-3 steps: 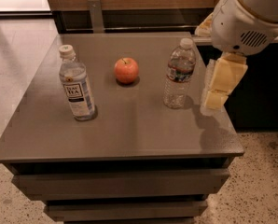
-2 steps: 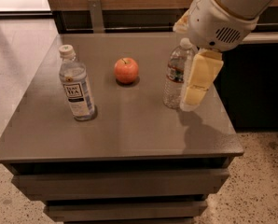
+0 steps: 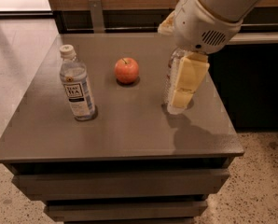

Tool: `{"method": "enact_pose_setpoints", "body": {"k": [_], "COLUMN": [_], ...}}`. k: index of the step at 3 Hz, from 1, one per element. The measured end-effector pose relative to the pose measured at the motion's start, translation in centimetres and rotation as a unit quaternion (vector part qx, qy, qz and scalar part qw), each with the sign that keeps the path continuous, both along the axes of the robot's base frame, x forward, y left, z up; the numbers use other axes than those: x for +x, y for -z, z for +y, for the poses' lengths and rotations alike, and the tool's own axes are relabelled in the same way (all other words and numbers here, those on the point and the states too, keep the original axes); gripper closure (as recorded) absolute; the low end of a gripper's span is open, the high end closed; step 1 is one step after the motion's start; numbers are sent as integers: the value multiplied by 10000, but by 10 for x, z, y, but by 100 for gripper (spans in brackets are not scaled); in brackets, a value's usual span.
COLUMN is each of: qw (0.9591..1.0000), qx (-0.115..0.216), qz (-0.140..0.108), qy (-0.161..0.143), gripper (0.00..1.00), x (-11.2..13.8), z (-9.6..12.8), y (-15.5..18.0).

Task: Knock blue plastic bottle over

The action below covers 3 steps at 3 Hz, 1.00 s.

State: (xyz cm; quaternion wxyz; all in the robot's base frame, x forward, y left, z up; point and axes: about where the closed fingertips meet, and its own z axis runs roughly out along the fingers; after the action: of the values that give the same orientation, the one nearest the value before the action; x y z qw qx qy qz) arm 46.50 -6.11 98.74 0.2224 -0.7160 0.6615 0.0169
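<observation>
In the camera view, the gripper [image 3: 180,99] hangs in the right half of the frame, a pale yellow piece slanting down and to the left from the robot's bulky white arm housing [image 3: 204,17] at the upper right. Its lower end is well above the grey table [image 3: 129,125], and a dark shadow lies on the surface just below and to the right of it. It stands in front of a clear ribbed water bottle [image 3: 170,73] and covers most of it, so only the bottle's left edge shows. Whether the two are touching cannot be told, but the gripper is open. It holds nothing that can be seen.

The blue plastic bottle [image 3: 77,85] stands at the left of the table, well apart from the gripper. It is upright on its base, its long axis running nearly vertical in the frame. The white cap points up with a slight lean toward the upper left. Its pale label with the dark "TEA" box faces the camera.

A red apple [image 3: 126,70] sits between the two bottles, nearer the back edge, touching neither.
</observation>
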Motion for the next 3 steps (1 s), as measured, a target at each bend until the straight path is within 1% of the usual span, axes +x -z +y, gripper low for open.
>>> {"method": "enact_pose_setpoints", "body": {"k": [1,2,3], "qw": [9979,9940,9894], "qx": [180,475,908], "qz": [-68,-52,-40], "qy": [-618,-985,-1128], "gripper": [0,0,0], "x": [-2,1,3], "z": [45,78,104], "y": [-1,6,20]}}
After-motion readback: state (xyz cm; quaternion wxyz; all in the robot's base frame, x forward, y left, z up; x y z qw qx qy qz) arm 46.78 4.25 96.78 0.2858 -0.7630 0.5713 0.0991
